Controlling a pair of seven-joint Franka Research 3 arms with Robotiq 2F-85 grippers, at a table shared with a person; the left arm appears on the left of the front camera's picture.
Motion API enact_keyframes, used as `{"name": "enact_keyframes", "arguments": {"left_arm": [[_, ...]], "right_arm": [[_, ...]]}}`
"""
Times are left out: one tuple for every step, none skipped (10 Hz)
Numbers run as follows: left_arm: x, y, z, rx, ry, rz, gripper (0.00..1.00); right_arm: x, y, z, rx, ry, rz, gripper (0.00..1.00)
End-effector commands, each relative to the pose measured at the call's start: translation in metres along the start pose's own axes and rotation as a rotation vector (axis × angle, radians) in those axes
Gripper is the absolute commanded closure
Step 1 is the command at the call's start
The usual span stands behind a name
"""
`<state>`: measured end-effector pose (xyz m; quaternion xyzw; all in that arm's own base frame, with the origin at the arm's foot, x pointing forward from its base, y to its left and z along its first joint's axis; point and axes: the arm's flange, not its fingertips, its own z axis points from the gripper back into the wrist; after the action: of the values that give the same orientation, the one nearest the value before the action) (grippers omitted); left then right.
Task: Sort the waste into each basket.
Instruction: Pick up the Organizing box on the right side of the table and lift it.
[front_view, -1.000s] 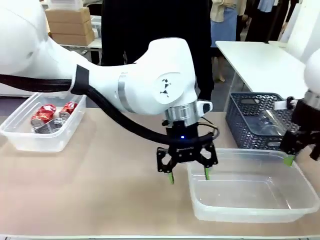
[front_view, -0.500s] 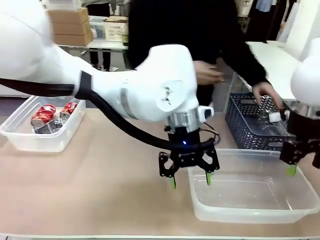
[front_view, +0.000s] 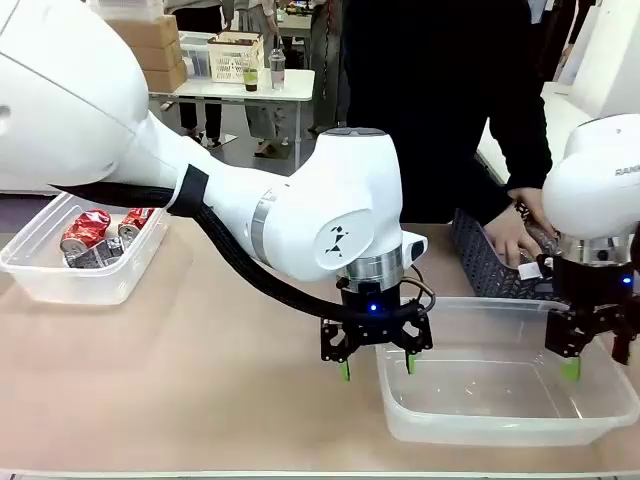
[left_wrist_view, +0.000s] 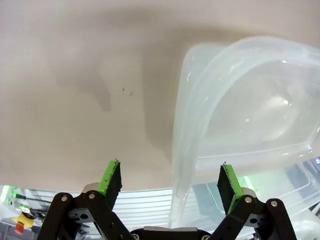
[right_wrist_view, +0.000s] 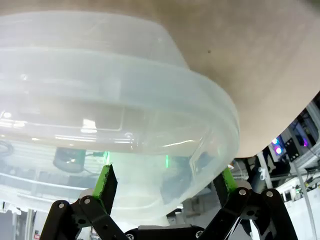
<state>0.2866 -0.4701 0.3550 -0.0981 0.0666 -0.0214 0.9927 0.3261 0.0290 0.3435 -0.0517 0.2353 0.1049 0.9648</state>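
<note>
Crushed red-and-silver cans (front_view: 88, 230) lie in the clear tub (front_view: 40, 280) at the far left of the table. A second clear tub (front_view: 500, 425) stands at the front right with nothing in it. My left gripper (front_view: 377, 368) is open and straddles this tub's left rim, one finger outside and one inside. In the left wrist view the tub's rim (left_wrist_view: 179, 165) runs between the open fingers (left_wrist_view: 111, 177) of the left gripper (left_wrist_view: 170, 181). My right gripper (front_view: 598, 362) is open over the tub's right end. In the right wrist view, the right gripper (right_wrist_view: 166, 181) has the tub's wall (right_wrist_view: 125, 100) close in front.
A dark lattice-walled basket (front_view: 485, 268) stands behind the right tub, and a person's hand (front_view: 512, 240) reaches into it. The person in dark clothes leans over the far edge. The middle of the tan table (front_view: 200, 350) is bare.
Both grippers have come down a little at the right tub's two ends. The person has stepped to the right and put a hand into the dark basket.
</note>
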Motion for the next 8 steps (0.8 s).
{"name": "enact_keyframes", "arguments": {"left_arm": [[0.0,-0.003,-0.001,0.001,-0.04,0.008,0.0],[0.001,-0.003,0.0,-0.004,-0.042,0.004,0.0],[0.002,-0.002,0.001,-0.004,-0.045,0.003,0.28],[0.002,-0.002,0.002,0.0,-0.034,-0.007,0.6],[0.002,0.0,0.004,-0.002,-0.037,-0.012,0.87],[0.001,0.0,0.006,-0.003,-0.041,-0.012,1.0],[0.001,0.001,0.008,-0.002,-0.043,-0.015,1.0],[0.001,0.001,0.008,0.003,-0.042,-0.018,1.0]], "right_arm": [[-0.014,-0.001,-0.024,0.023,0.008,-0.045,0.0],[-0.02,-0.005,-0.025,0.06,-0.004,-0.054,0.0],[-0.026,-0.009,-0.022,0.085,-0.037,-0.087,0.49],[-0.027,-0.01,-0.019,0.127,-0.088,-0.139,0.56],[-0.028,-0.01,-0.017,0.168,-0.13,-0.165,1.0],[-0.028,-0.011,-0.016,0.19,-0.145,-0.186,1.0],[-0.028,-0.013,-0.017,0.209,-0.151,-0.183,1.0],[-0.028,-0.014,-0.017,0.214,-0.143,-0.179,0.81]]}}
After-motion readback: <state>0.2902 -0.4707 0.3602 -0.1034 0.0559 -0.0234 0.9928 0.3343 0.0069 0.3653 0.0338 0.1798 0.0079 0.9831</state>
